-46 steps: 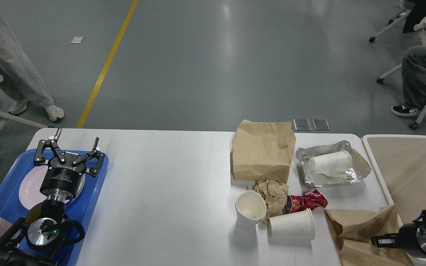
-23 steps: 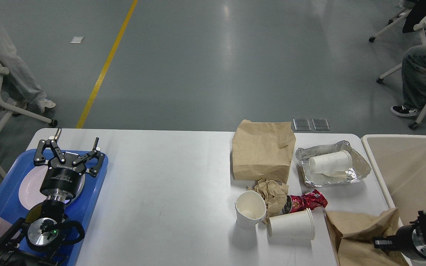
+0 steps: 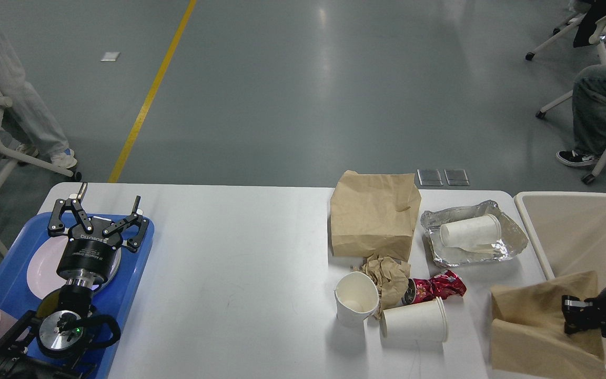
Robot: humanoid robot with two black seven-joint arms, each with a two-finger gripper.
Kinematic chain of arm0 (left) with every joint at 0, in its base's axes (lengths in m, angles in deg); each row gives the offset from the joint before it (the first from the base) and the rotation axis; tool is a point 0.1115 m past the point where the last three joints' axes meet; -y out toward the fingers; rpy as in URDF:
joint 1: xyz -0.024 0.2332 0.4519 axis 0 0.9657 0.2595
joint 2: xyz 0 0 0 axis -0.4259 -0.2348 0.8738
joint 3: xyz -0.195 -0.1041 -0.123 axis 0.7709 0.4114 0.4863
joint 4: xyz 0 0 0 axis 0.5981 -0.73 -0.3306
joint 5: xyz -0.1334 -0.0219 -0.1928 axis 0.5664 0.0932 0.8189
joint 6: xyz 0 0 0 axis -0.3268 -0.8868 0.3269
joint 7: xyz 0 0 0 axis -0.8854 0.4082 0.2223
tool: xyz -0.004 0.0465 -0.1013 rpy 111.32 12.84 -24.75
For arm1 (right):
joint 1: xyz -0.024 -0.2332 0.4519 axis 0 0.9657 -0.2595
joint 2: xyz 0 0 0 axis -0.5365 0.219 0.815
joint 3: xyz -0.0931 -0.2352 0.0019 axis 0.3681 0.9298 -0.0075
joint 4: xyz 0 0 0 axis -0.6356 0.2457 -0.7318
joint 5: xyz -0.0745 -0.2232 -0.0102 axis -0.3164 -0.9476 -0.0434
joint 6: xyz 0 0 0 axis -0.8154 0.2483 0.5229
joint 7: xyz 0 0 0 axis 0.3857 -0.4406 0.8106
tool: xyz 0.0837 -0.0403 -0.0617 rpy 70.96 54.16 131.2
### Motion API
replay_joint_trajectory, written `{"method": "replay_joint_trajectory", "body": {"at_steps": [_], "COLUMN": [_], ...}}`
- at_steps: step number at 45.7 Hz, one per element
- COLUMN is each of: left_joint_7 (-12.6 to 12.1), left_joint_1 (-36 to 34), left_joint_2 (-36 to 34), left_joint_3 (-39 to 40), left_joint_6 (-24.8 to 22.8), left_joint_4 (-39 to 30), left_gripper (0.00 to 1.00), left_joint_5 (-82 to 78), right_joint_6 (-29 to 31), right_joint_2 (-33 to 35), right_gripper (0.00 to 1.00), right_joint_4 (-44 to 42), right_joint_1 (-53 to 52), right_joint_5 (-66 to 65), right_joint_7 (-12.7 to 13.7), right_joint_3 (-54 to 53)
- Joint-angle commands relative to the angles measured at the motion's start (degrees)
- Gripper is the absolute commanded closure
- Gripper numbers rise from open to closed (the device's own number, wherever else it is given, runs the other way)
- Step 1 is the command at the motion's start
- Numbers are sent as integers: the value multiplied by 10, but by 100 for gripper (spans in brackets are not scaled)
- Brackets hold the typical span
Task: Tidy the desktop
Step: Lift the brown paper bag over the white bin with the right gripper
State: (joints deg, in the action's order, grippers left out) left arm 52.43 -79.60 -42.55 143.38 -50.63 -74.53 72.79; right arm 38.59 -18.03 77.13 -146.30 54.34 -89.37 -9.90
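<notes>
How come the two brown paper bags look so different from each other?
The far paper bag lies flat and smooth on the desktop; the near paper bag is crumpled and bent. The far bag is touched by no tool; the right tool is at the near bag, though its grip is too dark to judge. The far bag sits wholly on the desktop; the near one overlaps the cream bin. Both are plain brown paper.

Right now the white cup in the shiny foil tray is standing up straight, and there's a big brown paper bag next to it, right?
Not quite. The head view shows the white cup lying on its side in the foil tray, not standing up straight. The big brown paper bag is indeed next to it, on the desktop.
</notes>
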Motion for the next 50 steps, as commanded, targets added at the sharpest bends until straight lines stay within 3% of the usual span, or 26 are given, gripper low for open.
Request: {"method": "replay_joint_trajectory", "body": {"at_steps": [1, 5, 16, 30, 35, 40, 50], "left_joint_7": [0, 0, 0, 0, 0, 0, 0], "left_joint_1": [0, 0, 0, 0, 0, 0, 0], "left_joint_2": [0, 0, 0, 0, 0, 0, 0], "left_joint_3": [0, 0, 0, 0, 0, 0, 0], "left_joint_6": [-1, 0, 0, 0, -1, 0, 0], "left_joint_4": [0, 0, 0, 0, 0, 0, 0], "left_gripper": [4, 4, 4, 4, 4, 4, 4], "left_joint_5": [0, 0, 0, 0, 0, 0, 0], "right_joint_6": [80, 117, 120, 62, 37, 22, -17], "right_joint_2": [2, -7, -79, -79, -59, -23, 17], "right_gripper": [100, 100, 100, 100, 100, 100, 100], "right_joint_4": [10, 24, 112, 106, 57, -46, -274], "right_joint_1": [-82, -155, -361, -369, -322, -228, 67], "right_joint_5": [71, 125, 184, 198, 200, 203, 203], "right_joint_7": [22, 30, 36, 38, 41, 41, 42], "right_joint_3": [52, 118, 272, 293, 281, 246, 52]}}
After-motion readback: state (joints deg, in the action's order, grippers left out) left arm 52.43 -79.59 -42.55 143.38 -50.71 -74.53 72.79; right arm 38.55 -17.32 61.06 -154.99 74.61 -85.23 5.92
